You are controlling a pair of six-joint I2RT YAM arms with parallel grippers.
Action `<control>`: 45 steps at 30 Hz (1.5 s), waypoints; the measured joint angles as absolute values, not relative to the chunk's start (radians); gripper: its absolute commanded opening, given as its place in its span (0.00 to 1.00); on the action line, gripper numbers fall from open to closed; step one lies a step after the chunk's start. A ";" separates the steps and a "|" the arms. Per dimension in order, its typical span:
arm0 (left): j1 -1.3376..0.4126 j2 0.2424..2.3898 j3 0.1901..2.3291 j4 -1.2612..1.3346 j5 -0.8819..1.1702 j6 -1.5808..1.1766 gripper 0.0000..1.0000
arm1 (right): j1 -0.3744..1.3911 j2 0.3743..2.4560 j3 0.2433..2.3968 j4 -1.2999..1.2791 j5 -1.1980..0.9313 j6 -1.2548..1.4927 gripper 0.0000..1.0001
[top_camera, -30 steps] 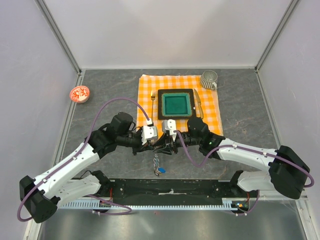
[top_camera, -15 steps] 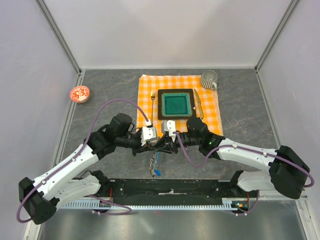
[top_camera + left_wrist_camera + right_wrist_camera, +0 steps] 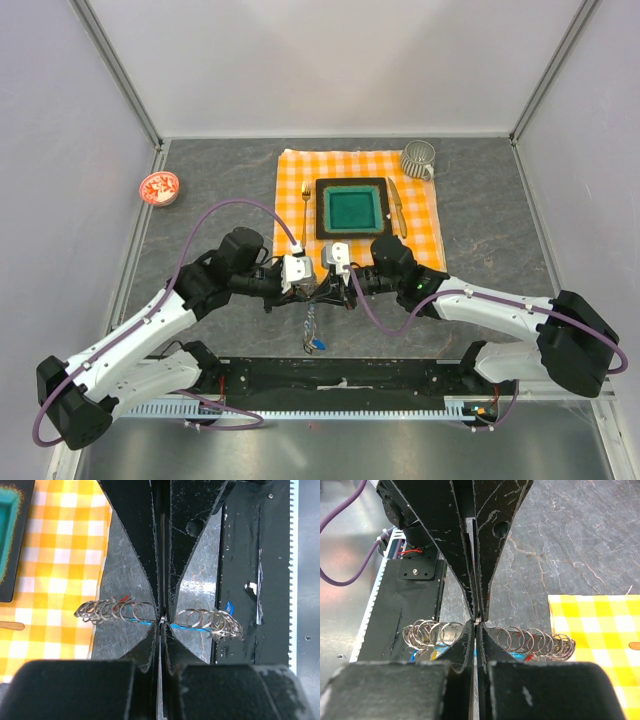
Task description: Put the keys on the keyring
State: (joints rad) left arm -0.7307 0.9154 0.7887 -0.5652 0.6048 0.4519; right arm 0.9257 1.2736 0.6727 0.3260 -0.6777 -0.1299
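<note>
Hanging just off the near edge of the checked cloth [image 3: 290, 222], the keyring [image 3: 313, 322] droops as a chain of small silvery loops. I see the left gripper [image 3: 162, 618] and the right gripper [image 3: 477, 620] tip to tip beside that cloth edge. Each has its fingers pressed together, pinching the keyring.

The white-and-black left arm [image 3: 150, 320] and right arm [image 3: 500, 305] are bending inward, meeting just off the near edge of the orange-and-white checked cloth [image 3: 300, 170]. The left gripper [image 3: 163, 617] and right gripper [image 3: 477, 617] are facing tip to tip, jaws pressing together.
</note>
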 measured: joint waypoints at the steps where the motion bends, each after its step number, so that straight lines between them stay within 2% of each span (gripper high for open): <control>1: -0.731 0.915 0.789 -0.565 0.605 0.455 0.04 | 0.926 1.274 0.673 0.326 -0.678 -0.129 0.00; 3: -0.731 0.913 0.788 -0.565 0.604 0.459 0.12 | 0.926 1.274 0.673 0.326 -0.677 -0.128 0.00; 6: -0.731 0.896 0.784 -0.558 0.596 0.461 0.19 | 0.926 1.267 0.673 0.331 -0.674 -0.120 0.00; 8: -0.731 0.857 0.773 -0.537 0.582 0.460 0.25 | 0.926 1.252 0.669 0.349 -0.667 -0.109 0.00; 9: -0.731 0.829 0.765 -0.520 0.575 0.459 0.31 | 0.927 1.242 0.666 0.363 -0.664 -0.102 0.00; 12: -0.731 0.728 0.732 -0.461 0.555 0.432 0.38 | 0.925 1.189 0.643 0.402 -0.636 -0.075 0.00; 19: -0.731 0.499 0.562 -0.176 0.480 0.197 0.38 | 0.908 1.071 0.580 0.467 -0.577 -0.009 0.00; 23: -0.731 0.453 0.424 0.065 0.450 0.048 0.39 | 0.890 1.020 0.556 0.509 -0.558 0.036 0.00; 29: -0.731 0.526 0.295 0.351 0.450 -0.066 0.44 | 0.868 0.970 0.521 0.569 -0.533 0.096 0.00; 35: -0.731 0.596 0.202 0.648 0.460 -0.137 0.45 | 0.858 0.943 0.480 0.613 -0.526 0.140 0.00; 45: -0.731 0.728 0.199 0.896 0.537 -0.199 0.43 | 0.839 0.944 0.460 0.684 -0.549 0.197 0.00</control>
